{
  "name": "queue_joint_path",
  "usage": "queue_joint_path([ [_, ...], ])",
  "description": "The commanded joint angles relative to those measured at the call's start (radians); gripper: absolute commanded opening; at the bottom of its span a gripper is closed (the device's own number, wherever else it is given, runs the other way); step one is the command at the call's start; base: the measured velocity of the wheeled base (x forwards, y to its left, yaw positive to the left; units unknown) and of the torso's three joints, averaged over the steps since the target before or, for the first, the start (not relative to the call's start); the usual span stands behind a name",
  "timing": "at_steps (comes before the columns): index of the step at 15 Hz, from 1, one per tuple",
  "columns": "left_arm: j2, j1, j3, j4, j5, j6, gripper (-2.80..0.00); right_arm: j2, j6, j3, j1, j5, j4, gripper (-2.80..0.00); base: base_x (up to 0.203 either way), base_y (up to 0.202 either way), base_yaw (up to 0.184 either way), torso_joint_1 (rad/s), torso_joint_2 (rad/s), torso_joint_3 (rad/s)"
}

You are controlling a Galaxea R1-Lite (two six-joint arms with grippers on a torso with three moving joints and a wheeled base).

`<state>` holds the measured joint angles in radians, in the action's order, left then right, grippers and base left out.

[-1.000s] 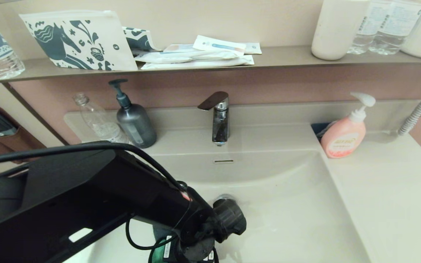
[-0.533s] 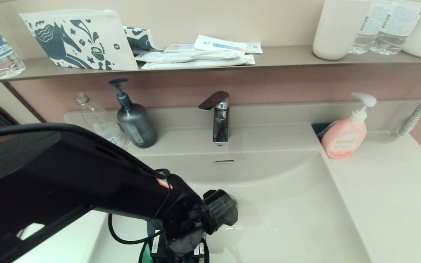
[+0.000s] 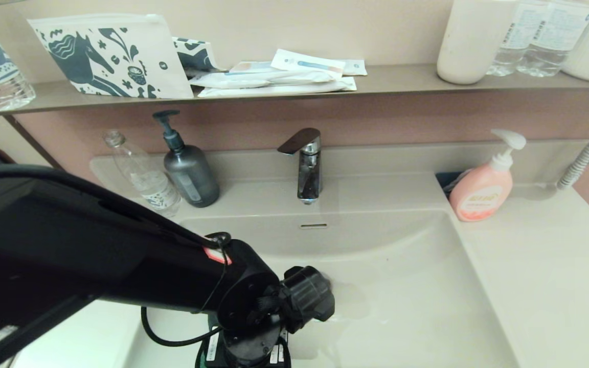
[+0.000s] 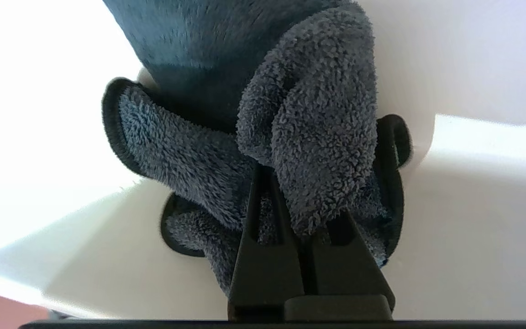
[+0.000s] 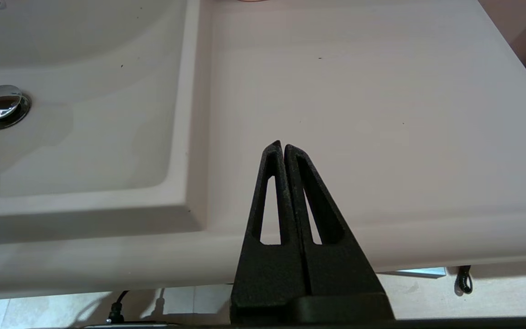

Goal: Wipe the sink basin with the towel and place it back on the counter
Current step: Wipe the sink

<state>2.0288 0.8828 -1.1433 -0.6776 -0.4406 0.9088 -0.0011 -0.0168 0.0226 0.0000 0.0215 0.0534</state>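
Note:
My left gripper [image 4: 302,192] is shut on the towel [image 4: 308,114], a bunched charcoal-grey cloth with black edging. The cloth is held up off the off-white floor of the sink basin [image 3: 402,286] near its front left. In the head view the left arm reaches down into the basin, and its wrist hides the drain plug and nearly all of the towel. The left gripper [image 3: 246,358] meets the bottom edge of that view. The chrome drain plug [image 5: 0,106] shows in the right wrist view. My right gripper [image 5: 282,146] is shut and empty over the front edge of the counter [image 5: 359,100], right of the basin.
A chrome faucet [image 3: 307,166] stands behind the basin above the overflow slot [image 3: 313,225]. A dark pump bottle [image 3: 189,171] and a clear bottle [image 3: 143,176] stand at the back left. A pink soap pump [image 3: 481,191] stands at the back right. The wall shelf [image 3: 376,76] holds packets and bottles.
The left arm has risen a little over the basin, and its gripper still holds the towel. The right arm has not moved.

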Motion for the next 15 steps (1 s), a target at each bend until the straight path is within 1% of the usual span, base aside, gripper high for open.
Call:
queue_joint_path([
  [1, 0.009, -0.007, 0.017, 0.05, 0.011, 0.012, -2.8, 0.001, 0.0, -0.001, 0.0, 0.0, 0.0, -2.8, 0.0, 0.0, 0.0, 0.0, 0.0, 0.0],
  [2, 0.025, -0.008, 0.019, 0.111, 0.045, 0.013, -2.8, 0.001, 0.0, 0.0, 0.0, 0.001, 0.0, -2.8, 0.0, 0.0, 0.0, 0.0, 0.0, 0.0],
  [3, 0.044, -0.001, 0.001, 0.143, 0.084, 0.013, -2.8, 0.001, 0.0, -0.001, 0.0, 0.0, 0.0, -2.8, 0.0, 0.0, 0.0, 0.0, 0.0, 0.0],
  [4, 0.063, 0.021, -0.038, 0.146, 0.095, 0.019, -2.8, 0.001, 0.0, 0.0, 0.0, 0.0, 0.0, -2.8, 0.0, 0.0, 0.0, 0.0, 0.0, 0.0],
  [7, 0.126, 0.113, -0.157, 0.125, 0.108, 0.086, -2.8, 0.001, 0.0, 0.0, 0.0, 0.0, 0.0, -2.8, 0.0, 0.0, 0.0, 0.0, 0.0, 0.0],
  [9, 0.167, 0.144, -0.275, 0.081, 0.112, 0.127, -2.8, 0.001, 0.0, 0.0, 0.0, 0.0, 0.0, -2.8, 0.0, 0.0, 0.0, 0.0, 0.0, 0.0],
  [10, 0.185, 0.157, -0.355, 0.043, 0.113, 0.144, -2.8, 0.001, 0.0, 0.0, 0.0, 0.0, 0.0, -2.8, 0.0, 0.0, 0.0, 0.0, 0.0, 0.0],
  [14, 0.279, 0.204, -0.696, -0.156, 0.114, 0.19, -2.8, 0.001, 0.0, 0.0, 0.0, 0.001, 0.002, -2.8, 0.0, 0.0, 0.0, 0.0, 0.0, 0.0],
  [15, 0.303, 0.216, -0.764, -0.2, 0.114, 0.197, -2.8, 0.001, 0.0, 0.0, 0.0, 0.0, 0.0, -2.8, 0.0, 0.0, 0.0, 0.0, 0.0, 0.0],
])
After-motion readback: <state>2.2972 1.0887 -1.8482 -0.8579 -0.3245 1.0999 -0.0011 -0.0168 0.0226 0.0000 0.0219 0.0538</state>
